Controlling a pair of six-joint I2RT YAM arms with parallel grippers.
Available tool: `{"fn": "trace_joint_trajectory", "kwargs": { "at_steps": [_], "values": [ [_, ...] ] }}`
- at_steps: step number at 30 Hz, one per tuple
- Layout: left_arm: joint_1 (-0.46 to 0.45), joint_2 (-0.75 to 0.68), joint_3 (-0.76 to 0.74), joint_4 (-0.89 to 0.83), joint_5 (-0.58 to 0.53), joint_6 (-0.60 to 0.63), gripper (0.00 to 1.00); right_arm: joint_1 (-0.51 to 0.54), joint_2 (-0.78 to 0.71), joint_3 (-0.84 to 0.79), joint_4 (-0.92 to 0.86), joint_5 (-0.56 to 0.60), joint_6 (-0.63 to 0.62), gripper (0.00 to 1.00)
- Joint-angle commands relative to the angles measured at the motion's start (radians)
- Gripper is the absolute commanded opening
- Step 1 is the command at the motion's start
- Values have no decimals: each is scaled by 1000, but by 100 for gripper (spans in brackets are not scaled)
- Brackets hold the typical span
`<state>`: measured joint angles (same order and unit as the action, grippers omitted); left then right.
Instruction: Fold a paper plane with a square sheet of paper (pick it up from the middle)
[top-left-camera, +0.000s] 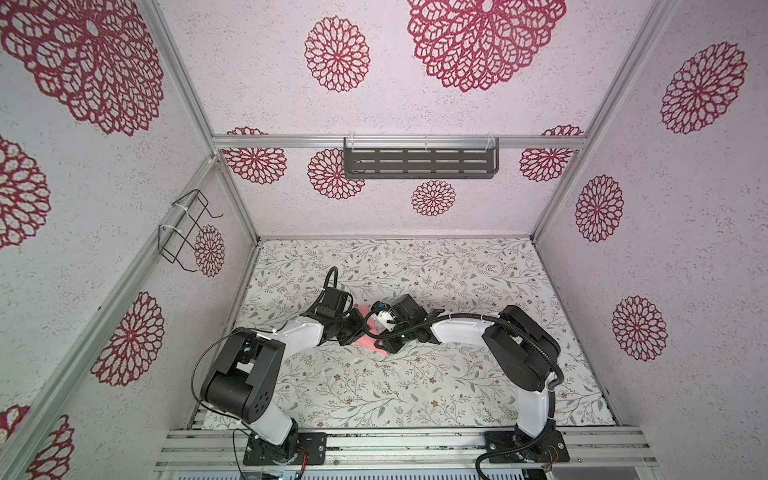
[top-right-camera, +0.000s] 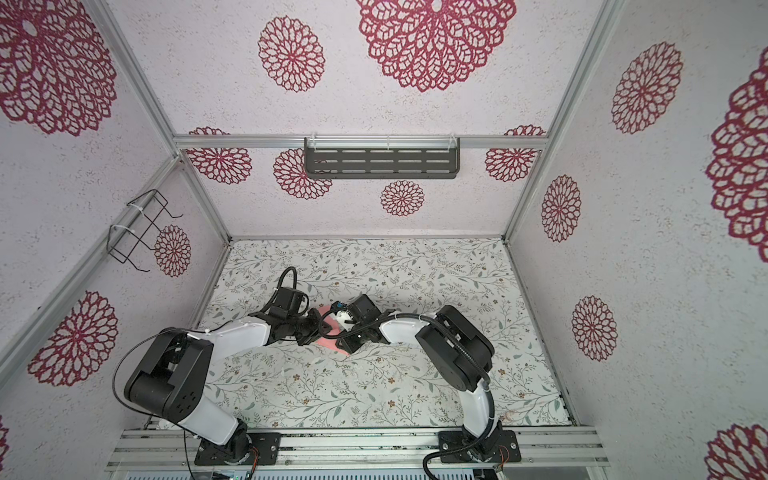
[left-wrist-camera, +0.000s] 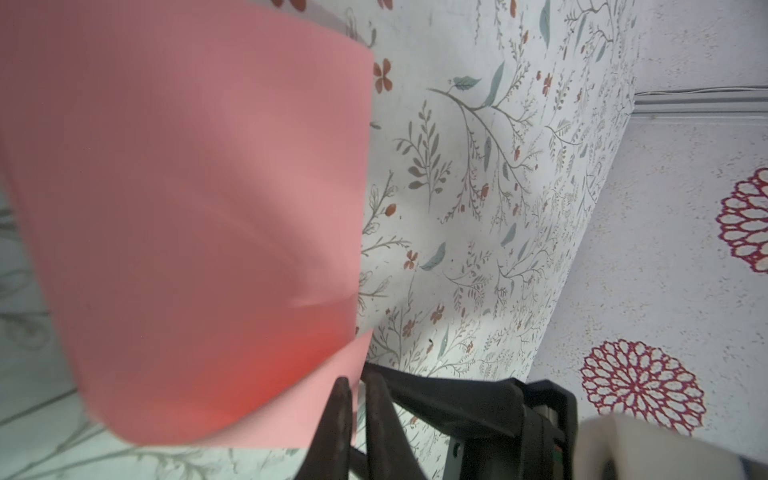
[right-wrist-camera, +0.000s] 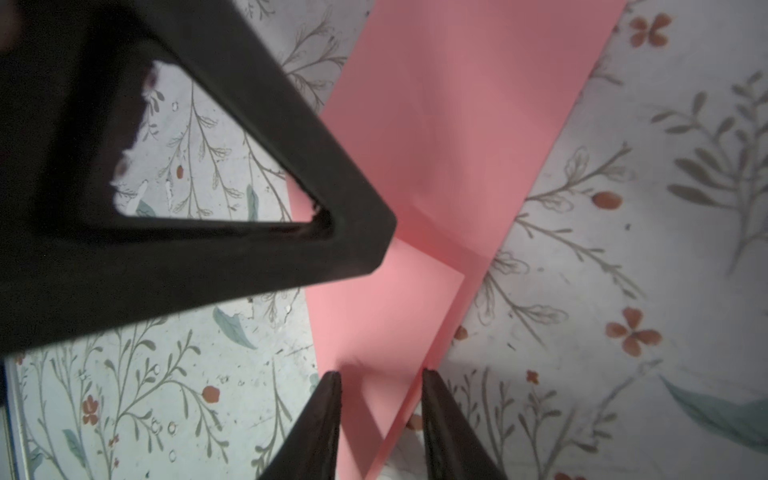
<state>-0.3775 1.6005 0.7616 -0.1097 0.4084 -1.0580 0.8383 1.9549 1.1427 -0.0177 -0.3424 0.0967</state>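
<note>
The square sheet of paper (top-left-camera: 368, 341), salmon pink, sits mid-table between my two arms in both top views (top-right-camera: 329, 343). In the left wrist view the paper (left-wrist-camera: 199, 199) curls up large. My left gripper (left-wrist-camera: 360, 388) is shut on its lower edge, and pink shows between the two near-touching fingers. In the right wrist view the paper (right-wrist-camera: 449, 124) lies creased, with a flap folded over, and narrows to a point. That narrow end lies between the spread fingers of my open right gripper (right-wrist-camera: 380, 378). The left gripper's black triangular finger (right-wrist-camera: 249, 245) rests its tip on the paper.
Floral table cover (top-left-camera: 415, 386) all round the paper. A dark slotted shelf (top-left-camera: 419, 160) hangs on the back wall and a wire rack (top-left-camera: 187, 228) on the left wall. Aluminium frame rails (top-left-camera: 374, 446) run along the front edge by the arm bases.
</note>
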Motion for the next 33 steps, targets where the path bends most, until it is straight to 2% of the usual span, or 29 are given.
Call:
{"fn": "trace_joint_trajectory", "kwargs": {
  "at_steps": [1,33],
  "values": [
    [-5,-35,-41,17,12,7,13,6,50,-7,-119,56,0,36],
    [-9,48,-77,21,-63,-5,9,12,99,29,-165,70,25,30]
  ]
}}
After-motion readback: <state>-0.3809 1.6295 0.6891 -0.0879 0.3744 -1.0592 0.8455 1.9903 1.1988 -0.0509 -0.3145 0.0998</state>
